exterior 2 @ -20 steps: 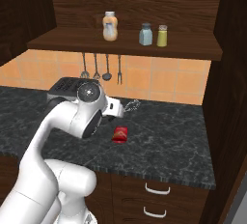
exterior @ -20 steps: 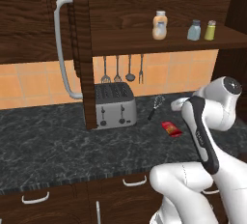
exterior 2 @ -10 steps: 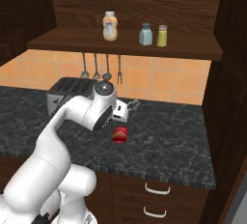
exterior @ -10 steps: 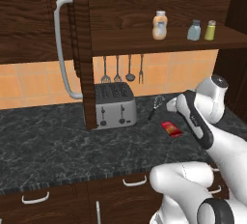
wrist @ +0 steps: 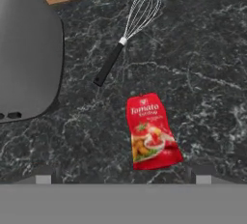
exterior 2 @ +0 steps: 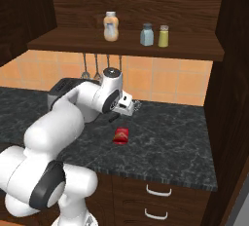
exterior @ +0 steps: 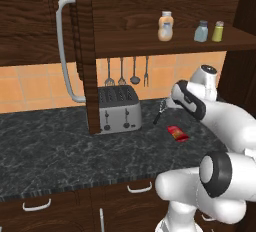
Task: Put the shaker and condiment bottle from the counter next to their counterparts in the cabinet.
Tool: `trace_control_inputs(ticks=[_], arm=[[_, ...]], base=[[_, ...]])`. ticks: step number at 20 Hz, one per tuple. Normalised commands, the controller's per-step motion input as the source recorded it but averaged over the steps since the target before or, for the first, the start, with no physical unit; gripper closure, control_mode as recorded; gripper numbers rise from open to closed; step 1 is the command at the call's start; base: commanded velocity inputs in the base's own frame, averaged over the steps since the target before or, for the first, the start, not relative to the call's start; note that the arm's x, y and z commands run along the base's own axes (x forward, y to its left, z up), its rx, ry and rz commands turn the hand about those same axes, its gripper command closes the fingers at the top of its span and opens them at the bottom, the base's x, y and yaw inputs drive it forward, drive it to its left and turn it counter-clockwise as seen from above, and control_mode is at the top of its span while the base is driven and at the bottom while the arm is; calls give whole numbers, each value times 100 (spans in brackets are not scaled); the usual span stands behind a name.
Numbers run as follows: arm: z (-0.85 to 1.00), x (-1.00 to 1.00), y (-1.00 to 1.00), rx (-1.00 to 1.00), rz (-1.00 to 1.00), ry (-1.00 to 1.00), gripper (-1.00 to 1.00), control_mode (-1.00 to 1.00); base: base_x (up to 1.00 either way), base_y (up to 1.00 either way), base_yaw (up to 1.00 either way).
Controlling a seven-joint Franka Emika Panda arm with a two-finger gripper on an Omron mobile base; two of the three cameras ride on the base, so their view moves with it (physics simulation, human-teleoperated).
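Ketchup, in the form of a flat red condiment bottle (wrist: 153,132), lies on its side on the counter (wrist: 207,63), label up, reading "Tomato". We see it in the hand view directly ahead of our gripper (wrist: 119,177), whose two dark fingertips (wrist: 43,178) sit wide apart at the bottom edge, spread and holding nothing. A wire whisk (wrist: 128,32) with a black handle lies on the counter beyond the bottle, apart from it, and the grey toaster (wrist: 26,54) stands to the left.

From the left base view, we find the red bottle (exterior: 177,133) on the black worktop to the right of the toaster (exterior: 119,108), with the whisk (exterior: 159,112) between them and further back. Our arm reaches over this area.

On the cabinet (exterior 2: 126,42) shelf, the pale blue shaker (exterior 2: 147,34) stands just beside the yellow-green shaker (exterior 2: 164,35), with the peach-orange bottle (exterior 2: 111,26) further left. The cabinet door (exterior: 45,31) hangs open, its grey bar handle (exterior: 65,51) facing us.
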Motion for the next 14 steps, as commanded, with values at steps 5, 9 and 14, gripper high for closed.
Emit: trace_control_inputs(ticks=[5, 9, 14], arm=[[-75, 20, 0, -9, 0, -9, -100, -100], [-48, 0, 0, -6, 0, -2, -100, -100], [-20, 1, 0, 0, 0, 0, -100, -100]], base=[[0, 0, 0], [0, 0, 0], [0, 0, 0]])
